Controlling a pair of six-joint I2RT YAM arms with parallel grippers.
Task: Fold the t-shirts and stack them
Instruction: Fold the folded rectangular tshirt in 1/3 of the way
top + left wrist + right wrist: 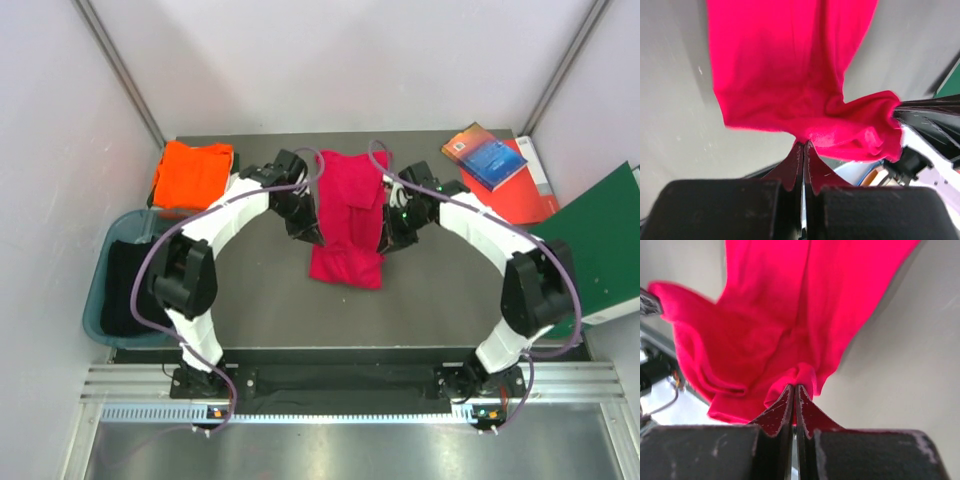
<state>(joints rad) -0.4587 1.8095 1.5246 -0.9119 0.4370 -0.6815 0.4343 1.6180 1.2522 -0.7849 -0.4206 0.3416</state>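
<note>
The crimson-red t-shirt (349, 215) hangs bunched between my two grippers above the middle of the table, its lower end touching the surface. My left gripper (312, 232) is shut on one edge of it; in the left wrist view the fingertips pinch the cloth (805, 144). My right gripper (388, 236) is shut on the opposite edge, with a fold of cloth (796, 386) pinched between its fingers. The red shirt covers part of both wrist views (790, 65) (790, 315). The bright orange t-shirt (190, 174) lies folded at the back left of the table.
A teal bin (118, 285) with dark cloth in it sits on the table at its left edge. A blue book (488, 156) lies on a red book (522, 195) at the back right. A large green binder (600, 240) leans at the right edge.
</note>
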